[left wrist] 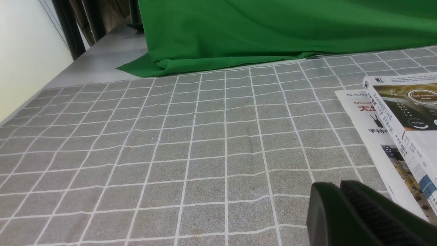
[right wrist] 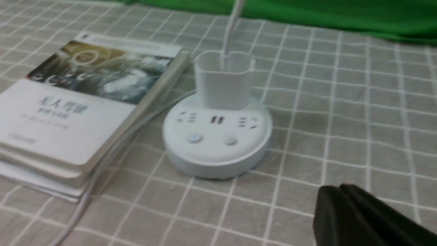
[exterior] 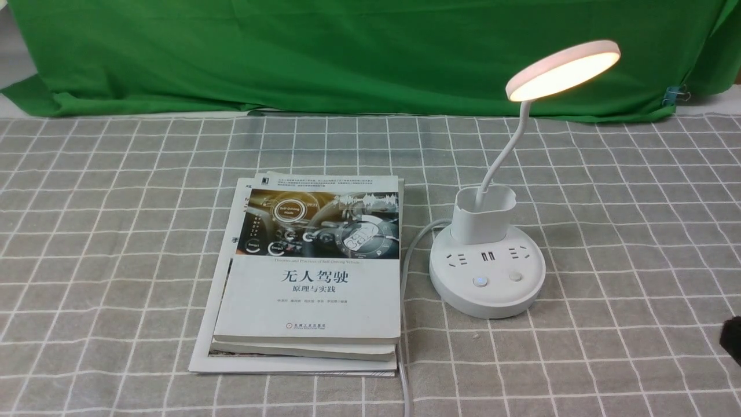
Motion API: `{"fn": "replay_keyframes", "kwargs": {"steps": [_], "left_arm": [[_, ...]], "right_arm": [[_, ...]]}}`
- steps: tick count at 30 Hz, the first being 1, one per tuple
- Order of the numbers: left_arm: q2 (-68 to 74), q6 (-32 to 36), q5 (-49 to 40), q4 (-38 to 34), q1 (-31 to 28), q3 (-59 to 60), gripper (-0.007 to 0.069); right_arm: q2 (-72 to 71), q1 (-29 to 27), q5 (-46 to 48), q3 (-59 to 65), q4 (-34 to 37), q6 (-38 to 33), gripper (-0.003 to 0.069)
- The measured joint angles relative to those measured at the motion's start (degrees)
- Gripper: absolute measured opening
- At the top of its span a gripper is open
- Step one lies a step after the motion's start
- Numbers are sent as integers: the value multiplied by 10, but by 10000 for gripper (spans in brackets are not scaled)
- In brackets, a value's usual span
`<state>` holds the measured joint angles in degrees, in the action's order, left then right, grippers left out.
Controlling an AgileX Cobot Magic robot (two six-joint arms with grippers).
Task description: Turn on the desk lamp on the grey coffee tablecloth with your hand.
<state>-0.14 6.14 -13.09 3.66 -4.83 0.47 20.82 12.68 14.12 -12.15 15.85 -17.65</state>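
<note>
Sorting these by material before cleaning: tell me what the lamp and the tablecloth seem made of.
Lamp: probably hard plastic, white and satin-smooth, judging by the moulded, rounded base and soft highlights.
Tablecloth: woven fabric, matte, likely cotton or linen; creases and wavy grid lines show it.

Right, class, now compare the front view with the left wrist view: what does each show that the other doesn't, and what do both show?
Only the front view: the desk lamp, its disc head glowing, and the grey cable running between it and the books.

Only the left wrist view: the left gripper, its fingers together, and a white panel beyond the cloth's edge.

Both: the grid-patterned tablecloth, the green backdrop and the pile of books, whole in the front view but cut off in the wrist view.
</note>
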Motion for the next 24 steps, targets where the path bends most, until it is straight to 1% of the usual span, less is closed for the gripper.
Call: {"fn": "replay_keyframes", "kwargs": {"steps": [1, 2, 4, 5, 9, 24], "left_arm": [[0, 0, 0, 0, 0, 0, 19], [0, 0, 0, 0, 0, 0, 19], [0, 0, 0, 0, 0, 0, 19], [0, 0, 0, 0, 0, 0, 19], [0, 0, 0, 0, 0, 0, 19], [0, 0, 0, 0, 0, 0, 19]], "right_arm": [[-6, -2, -1, 5, -1, 0, 27], [-51, -19, -11, 35, -6, -1, 27], [-93, -32, -14, 61, -12, -2, 27], [-141, -45, -19, 90, -25, -3, 27], [-202, -54, -19, 124, -42, -3, 27], [-207, -56, -2, 125, -48, 1, 38]]}}
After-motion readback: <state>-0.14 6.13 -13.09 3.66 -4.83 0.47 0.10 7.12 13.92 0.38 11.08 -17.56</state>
